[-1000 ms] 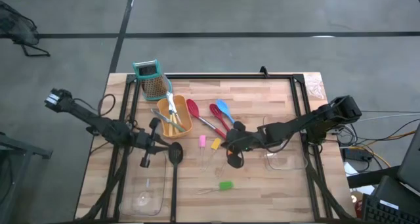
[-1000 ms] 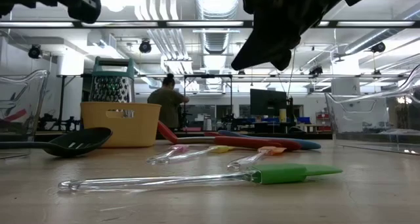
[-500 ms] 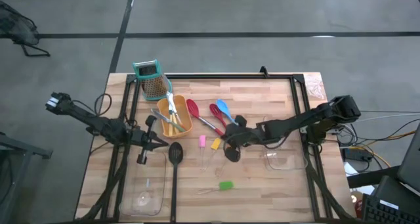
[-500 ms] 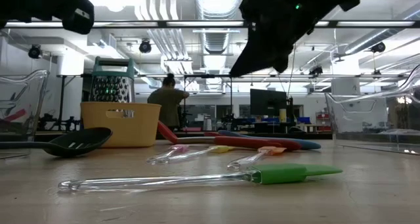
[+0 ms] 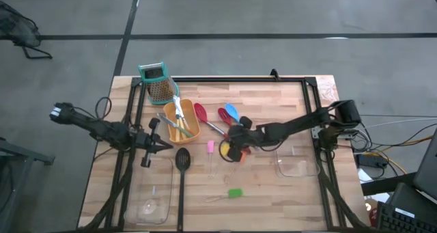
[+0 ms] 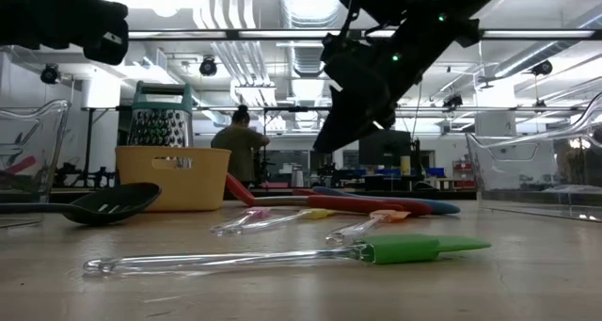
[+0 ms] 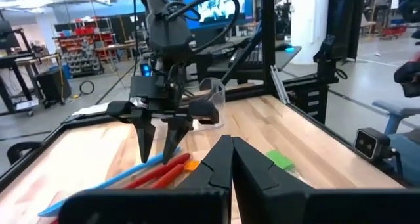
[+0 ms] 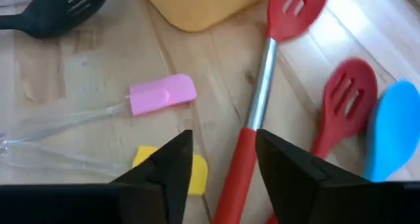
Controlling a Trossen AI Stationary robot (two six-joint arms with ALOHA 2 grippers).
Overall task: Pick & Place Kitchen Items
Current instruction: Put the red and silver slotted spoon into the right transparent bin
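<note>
1. High view: a pale wooden plank table (image 5: pixel 273 103) carries scattered kitchen tools, with one dark arm reaching in from each side.
2. Right end effector (image 5: pixel 232 147) hangs over the table's middle with its fingers (image 8: pixel 172 159) parted, holding nothing. In the right wrist view they straddle the long red spoon (image 8: pixel 262 106), a slotted red bowl on a shiny metal shaft with a red grip; contact cannot be told.
3. Left end effector (image 5: pixel 160 145) is closed and empty, beside the yellow tray (image 5: pixel 193 129) and above the head of the black slotted spoon (image 5: pixel 182 159).
4. A second red slotted spoon (image 8: pixel 344 96) and a smooth blue spoon (image 8: pixel 394 129) lie side by side just beyond.
5. Small tools with clear handles lie near the middle: a pink-tipped one (image 8: pixel 164 92), a yellow-tipped one (image 8: pixel 190 168) and, nearer the front edge, a green-tipped one (image 5: pixel 235 193).
6. The yellow tray holds a few utensils; a teal-topped metal grater (image 5: pixel 157 83) stands behind it.
</note>
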